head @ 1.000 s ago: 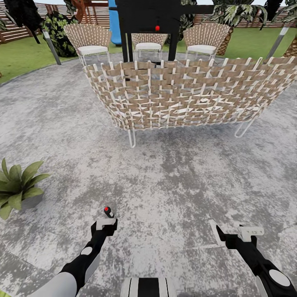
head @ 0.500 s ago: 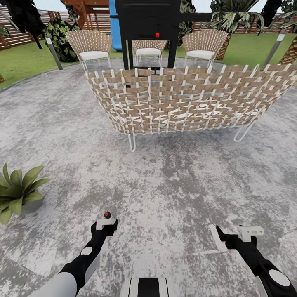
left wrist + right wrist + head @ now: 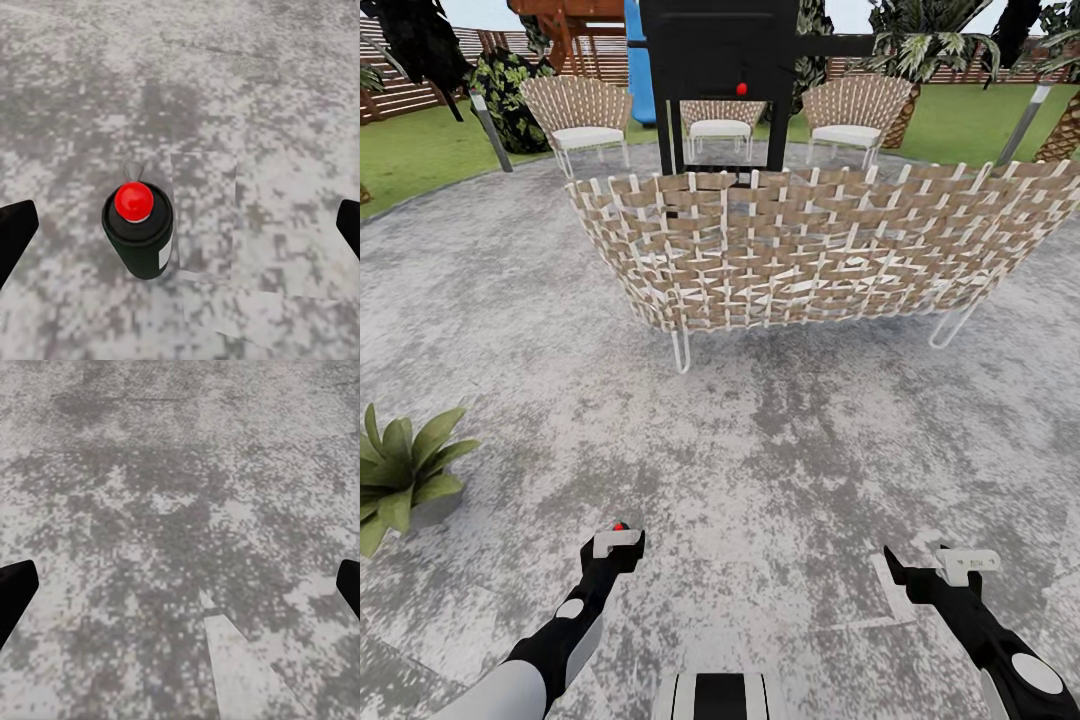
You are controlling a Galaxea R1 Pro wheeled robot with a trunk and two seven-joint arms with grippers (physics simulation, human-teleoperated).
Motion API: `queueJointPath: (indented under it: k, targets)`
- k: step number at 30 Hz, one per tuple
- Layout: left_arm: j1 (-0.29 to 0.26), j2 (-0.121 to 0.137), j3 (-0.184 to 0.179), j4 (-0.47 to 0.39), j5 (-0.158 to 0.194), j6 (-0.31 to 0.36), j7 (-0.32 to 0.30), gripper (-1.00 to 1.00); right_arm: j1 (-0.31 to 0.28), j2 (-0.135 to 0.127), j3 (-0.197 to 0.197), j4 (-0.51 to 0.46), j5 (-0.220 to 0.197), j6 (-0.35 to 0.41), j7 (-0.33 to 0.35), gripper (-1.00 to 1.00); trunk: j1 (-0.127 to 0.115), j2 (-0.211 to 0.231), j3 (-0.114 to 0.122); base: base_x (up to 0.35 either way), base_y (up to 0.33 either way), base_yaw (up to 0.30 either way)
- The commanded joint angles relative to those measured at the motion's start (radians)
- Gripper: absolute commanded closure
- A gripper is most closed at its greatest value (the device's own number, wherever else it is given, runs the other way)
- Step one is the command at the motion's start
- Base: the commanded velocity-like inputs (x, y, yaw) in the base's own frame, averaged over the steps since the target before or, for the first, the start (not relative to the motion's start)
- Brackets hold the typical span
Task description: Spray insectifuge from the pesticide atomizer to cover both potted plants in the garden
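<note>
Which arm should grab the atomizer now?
Left. The atomizer stands upright beyond the open left gripper fingers, just ahead of it; the right gripper faces bare paving.

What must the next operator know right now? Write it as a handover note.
Left tool: open, its fingers still short of the pesticide atomizer, which stands upright on the patio; no contact.
Right tool: open, empty, over paving.
One potted plant sits on the robot's left.
Done: lined up on the atomizer.
Left: grip, lift, spray both plants.
</note>
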Motion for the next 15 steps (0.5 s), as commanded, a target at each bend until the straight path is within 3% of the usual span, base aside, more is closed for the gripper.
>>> queueJointPath:
  k: [1, 7, 15]
  targets:
    - [0.0, 0.0, -0.002, 0.001, 0.006, -0.003, 0.0, -1.0, 0.0, 0.0, -0.002, -0.002, 0.0, 0.006, 0.006, -1.0, 0.0, 0.0, -0.001, 0.009, 0.004, 0.0]
    - [0.0, 0.0, -0.002, -0.001, 0.008, -0.004, 0.0, -1.0, 0.0, 0.0, -0.002, -0.003, 0.0, 0.006, 0.006, -1.0, 0.0, 0.0, -0.002, 0.001, 0.001, 0.0]
    - [0.0, 0.0, -0.001, 0.001, 0.006, -0.003, 0.0, -1.0, 0.0, 0.0, -0.003, -0.003, 0.0, 0.006, 0.006, -1.0, 0.003, -0.002, -0.044, 0.0, 0.0, 0.0]
